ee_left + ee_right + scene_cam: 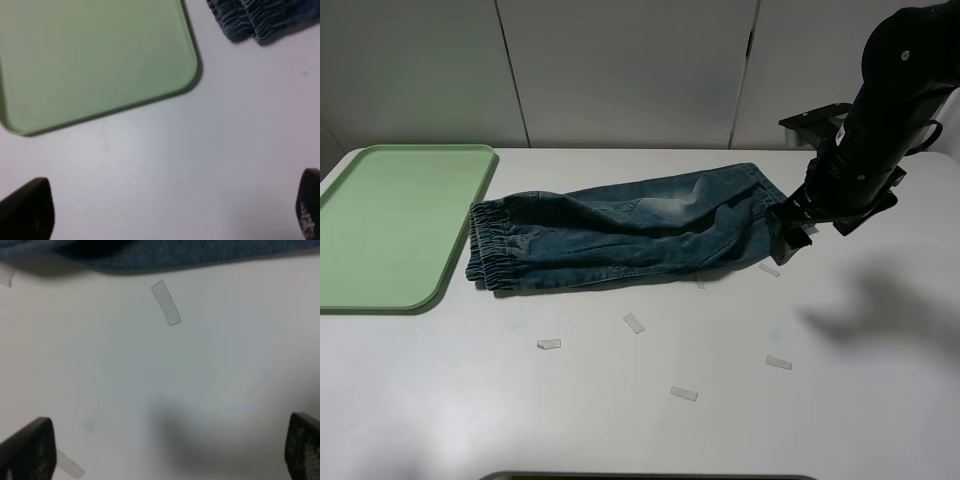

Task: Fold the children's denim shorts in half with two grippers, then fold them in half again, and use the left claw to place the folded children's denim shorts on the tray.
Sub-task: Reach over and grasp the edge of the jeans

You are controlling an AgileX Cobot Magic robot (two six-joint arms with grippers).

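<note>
The children's denim shorts (620, 235) lie folded lengthwise on the white table, their gathered elastic end toward the tray (390, 225). The pale green tray sits flat at the left. My right gripper (788, 235) hangs just off the shorts' right end. In the right wrist view it (165, 450) is open over bare table, with the denim edge (175, 252) ahead of it. The left arm is outside the high view. In the left wrist view the left claw (170, 210) is open above the table, near a corner of the tray (90, 60) and the gathered denim (250, 20).
Several small clear tape strips lie on the table in front of the shorts, among them one (634, 323) near the middle and one (778, 362) at the right. Another strip (166, 302) lies close to the denim edge. A pale wall stands behind the table.
</note>
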